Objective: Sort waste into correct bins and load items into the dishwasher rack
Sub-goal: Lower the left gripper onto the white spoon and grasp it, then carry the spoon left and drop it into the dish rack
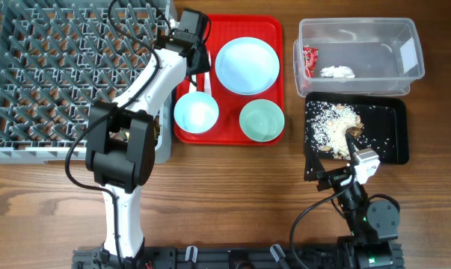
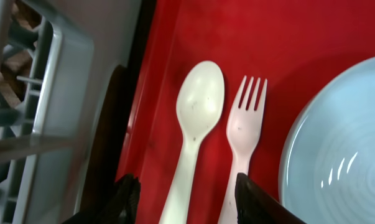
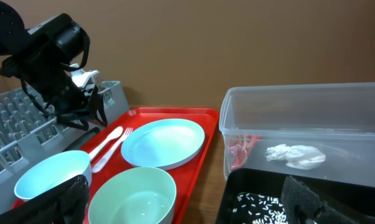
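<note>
My left gripper [image 2: 188,202] hangs open over the left side of the red tray. Its fingers straddle the handle of the white spoon [image 2: 196,124]. The white fork [image 2: 243,130] lies beside the spoon, its handle close to the right finger. The pale blue plate [image 1: 246,66], pale blue bowl [image 1: 196,113] and mint green bowl [image 1: 261,120] sit on the same tray. The grey dishwasher rack [image 1: 60,75] fills the left. The clear tub [image 1: 357,22] holds a red wrapper [image 1: 310,61] and a white tissue [image 1: 337,72]. Rice grains [image 1: 331,123] lie in the black tray [image 1: 403,131]. My right gripper [image 1: 360,161] is open and empty at that tray's near edge.
The red serving tray [image 1: 274,26] lies between the rack and the two bins. The left arm reaches across the rack's right edge. Bare wooden table runs along the front.
</note>
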You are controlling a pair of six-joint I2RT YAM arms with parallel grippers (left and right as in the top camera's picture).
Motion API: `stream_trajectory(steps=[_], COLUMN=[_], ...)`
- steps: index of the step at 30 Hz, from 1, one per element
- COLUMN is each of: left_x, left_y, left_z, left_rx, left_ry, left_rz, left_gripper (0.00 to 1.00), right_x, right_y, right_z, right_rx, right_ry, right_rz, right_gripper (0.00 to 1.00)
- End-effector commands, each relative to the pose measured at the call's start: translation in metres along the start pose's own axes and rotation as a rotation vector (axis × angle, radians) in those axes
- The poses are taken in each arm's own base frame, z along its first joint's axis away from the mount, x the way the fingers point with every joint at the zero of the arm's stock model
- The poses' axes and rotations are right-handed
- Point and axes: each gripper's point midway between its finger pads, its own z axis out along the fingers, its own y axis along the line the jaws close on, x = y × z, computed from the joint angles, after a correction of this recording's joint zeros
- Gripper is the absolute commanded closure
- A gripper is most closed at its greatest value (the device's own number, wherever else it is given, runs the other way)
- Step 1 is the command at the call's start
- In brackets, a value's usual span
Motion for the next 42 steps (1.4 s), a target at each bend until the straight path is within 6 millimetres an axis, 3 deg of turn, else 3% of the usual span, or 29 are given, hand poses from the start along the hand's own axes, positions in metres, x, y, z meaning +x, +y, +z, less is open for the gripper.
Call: stream_trajectory(steps=[1,7,17,22,28,35,42], left_x=[0.004,0.019,0.022,0.034,0.034,0.037,0.032], left_y=[0.005,0.002,0.01,0.01,0.007,0.01,0.007], left_z=[0.02,0.04,0.059,0.07,0.07,0.066,0.052], left_rx=[-0.01,0.0,-0.019,-0.023,-0.019,-0.026,-0.01], left_ry=[0.019,0.063,0.069,0.102,0.096,0.114,0.111], left_rz=[-0.02,0.112,0.105,0.116,0.119,0.122,0.121], left_gripper=[0.5,0.51,0.52,0.71,0.73,0.94,0.96], right_x=[-0.003,-0.003,-0.003,-0.003,-0.003,-0.003,-0.003], right_y=[-0.004,-0.004,-0.004,-0.004,-0.004,-0.004,-0.004], right_z=[-0.001,-0.001,-0.001,-0.001,-0.001,-0.001,-0.001], right_rx=[0.021,0.021,0.021,0.021,0.021,0.021,0.021], right_ry=[-0.017,-0.017,-0.017,-0.017,-0.017,-0.017,-0.017], right_rz=[-0.012,-0.012,-0.011,-0.011,-0.012,-0.011,-0.011], right_gripper=[0.0,0.0,0.0,0.0,0.0,0.0,0.0])
